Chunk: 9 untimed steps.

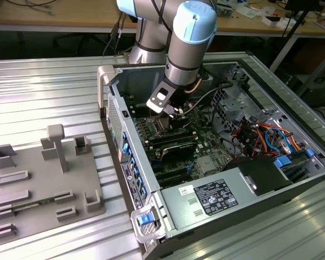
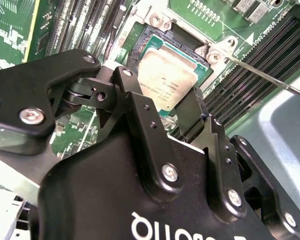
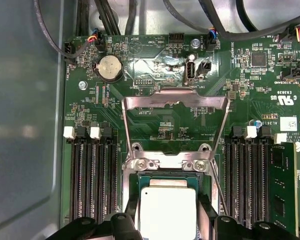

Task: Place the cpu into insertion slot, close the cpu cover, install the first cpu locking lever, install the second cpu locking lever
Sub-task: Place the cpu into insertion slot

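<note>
Inside an open computer case (image 1: 117,116) on a ribbed metal desk (image 1: 43,86): gripper (image 2: 161,99) narrowed onto the cpu (image 2: 167,80), fingers (image 2: 140,112) tight against two opposite edges, apparently to keep the chip level and square to the insertion slot (image 2: 157,39) just beneath. Cpu cover (image 3: 175,102) swung up and back, leaving the slot bare. Locking lever (image 2: 260,72) unlatched alongside. Seated or just above: unclear.
</note>
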{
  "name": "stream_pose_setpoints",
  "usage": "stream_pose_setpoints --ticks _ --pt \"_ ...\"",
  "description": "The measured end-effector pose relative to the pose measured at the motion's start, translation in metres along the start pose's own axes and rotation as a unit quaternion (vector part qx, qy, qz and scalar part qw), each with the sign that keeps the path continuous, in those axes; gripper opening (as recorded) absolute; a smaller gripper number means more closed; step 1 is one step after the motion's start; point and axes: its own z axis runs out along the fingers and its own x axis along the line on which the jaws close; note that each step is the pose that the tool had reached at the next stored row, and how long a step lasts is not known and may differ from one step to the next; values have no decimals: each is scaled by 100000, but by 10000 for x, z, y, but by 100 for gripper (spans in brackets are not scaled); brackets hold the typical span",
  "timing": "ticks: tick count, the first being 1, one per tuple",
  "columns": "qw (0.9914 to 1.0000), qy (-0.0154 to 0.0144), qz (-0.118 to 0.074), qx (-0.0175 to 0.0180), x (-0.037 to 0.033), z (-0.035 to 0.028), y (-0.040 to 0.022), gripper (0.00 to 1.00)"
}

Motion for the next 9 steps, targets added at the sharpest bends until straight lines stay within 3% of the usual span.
stream_pose_setpoints --ticks 9 --pt "100000 22 -71 39 -10 6 -7 55"
